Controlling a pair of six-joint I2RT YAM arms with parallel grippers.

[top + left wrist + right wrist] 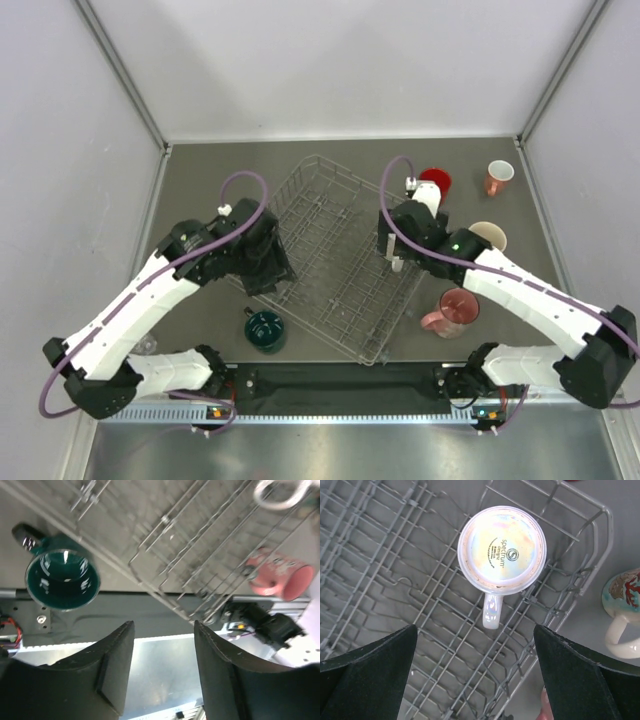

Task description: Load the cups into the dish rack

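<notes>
Pearly mug (501, 547) sits inverted in the dish rack (375, 575); right tool (475, 645) spread, empty; left tool (164, 630) parted, empty; teal mug (62, 580) seems next, needing a rim grasp.

Dark table (200, 175) bears the dish rack (330, 255); teal mug (264, 330) beside it.

The left arm (140, 300) and right arm (530, 295) are showing white shells, black joints, looping purple cables (245, 176) and black wedge-shaped fingers (117, 665).

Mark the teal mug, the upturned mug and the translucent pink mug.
teal mug (62, 580), left wrist view, inner floor.
upturned mug (501, 548), right wrist view, its base.
translucent pink mug (458, 307), top external view, its opening.
</notes>
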